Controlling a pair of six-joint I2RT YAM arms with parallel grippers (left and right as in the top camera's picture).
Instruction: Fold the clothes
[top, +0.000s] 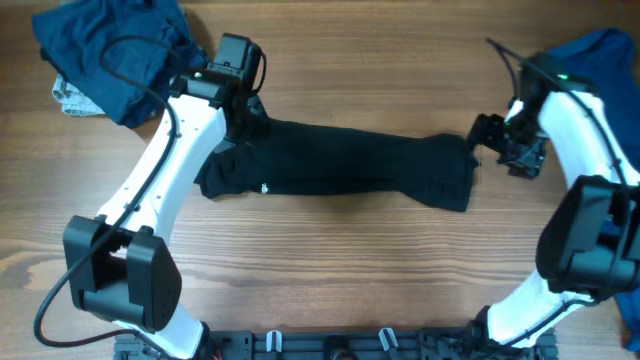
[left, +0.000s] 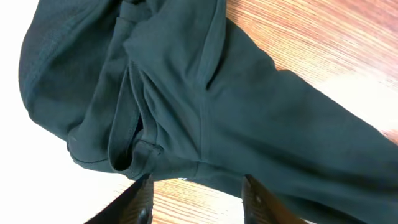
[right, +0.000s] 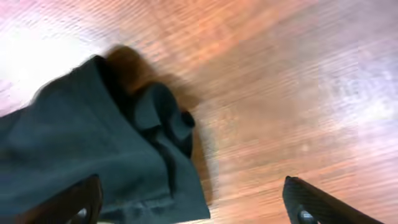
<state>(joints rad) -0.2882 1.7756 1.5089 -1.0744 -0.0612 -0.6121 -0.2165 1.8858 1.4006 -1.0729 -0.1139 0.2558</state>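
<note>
Two grippers stand at opposite ends of one garment, and both have let go. The left gripper (left: 196, 194) has its two dark fingers (left: 138, 204) spread. Only a hem edge of cloth and a strip of bare wood show in the gap, and nothing is pinched. The right gripper (right: 191, 190) is spread wider. One finger (right: 79, 200) is over the edge of the cloth and the other is over bare wood. Whether either finger touches the fabric cannot be told.

Between them lies the one long black soft-fabric garment (top: 350, 165), stretched flat across the middle of the tabletop (top: 330, 270), lengthwise from left to right. The left end of the black garment is wider and rumpled. The left wrist view shows seams and one deep pleat there. The right end is narrower and bunches into one small fold, seen in the right wrist view. One tiny white label (top: 264, 187) sits near the left end, on the side towards the near edge.

Further out are two more garments, one at each far corner. A crumpled dark blue fabric garment (top: 110, 45) is heaped in the far left corner. One black cable (top: 125, 75) loops over it, and one pale grey patterned cloth (top: 72, 97) pokes out from beneath it. A crumpled royal blue fabric garment (top: 600, 60) fills the far right corner, partly behind the right arm (top: 575, 130). Both heaps are well apart from the black garment. The left arm (top: 170, 170) crosses the near left part of the tabletop.
</note>
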